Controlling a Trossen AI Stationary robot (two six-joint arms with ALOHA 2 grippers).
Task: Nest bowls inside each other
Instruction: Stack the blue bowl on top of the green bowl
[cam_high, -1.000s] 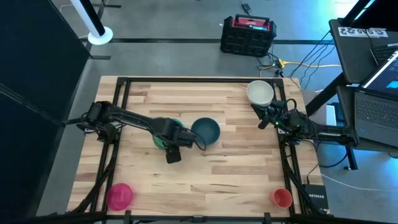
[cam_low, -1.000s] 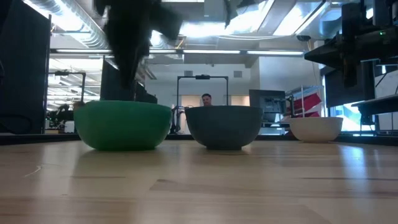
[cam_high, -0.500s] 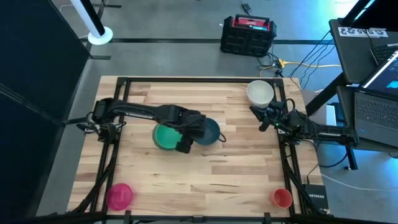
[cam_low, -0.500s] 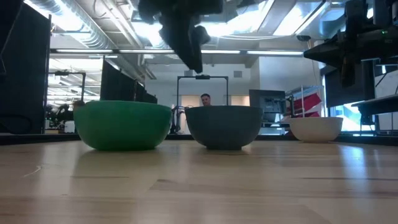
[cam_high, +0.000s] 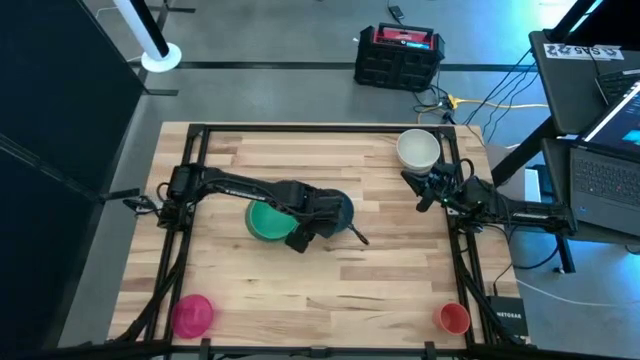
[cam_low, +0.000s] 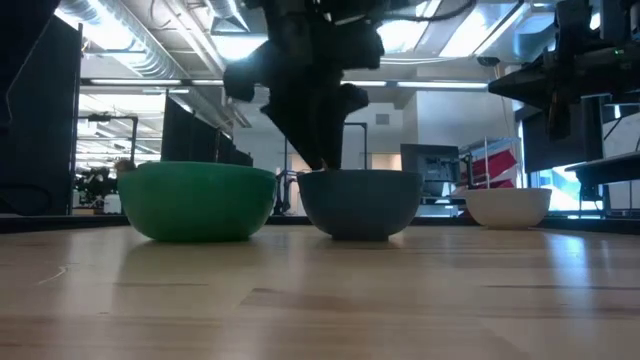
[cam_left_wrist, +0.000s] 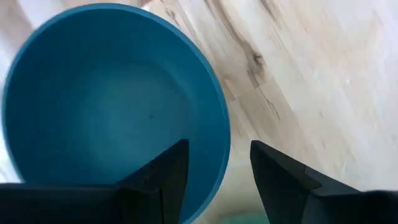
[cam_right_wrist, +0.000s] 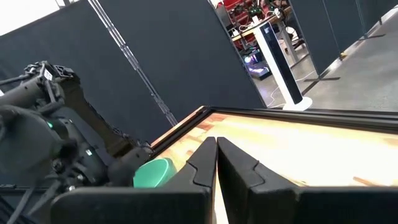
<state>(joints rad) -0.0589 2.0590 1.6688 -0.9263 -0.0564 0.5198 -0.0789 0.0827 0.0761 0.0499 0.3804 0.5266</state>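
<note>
Blue bowl (cam_left_wrist: 112, 106) mid-worktop, beside the green bowl (cam_high: 266, 220): left gripper (cam_left_wrist: 214, 171) has swung over from green, fingers open straddling its rim, so blue's probably next. Right gripper (cam_right_wrist: 216, 163) parked, fingers closed.

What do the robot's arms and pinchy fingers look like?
Both arms are dark, almost black, and made of jointed sections. The left gripper has two flat, wedge-shaped black fingers. The right gripper has the same kind. Thin cables run along the arms, and a small green light glows on each.
</note>
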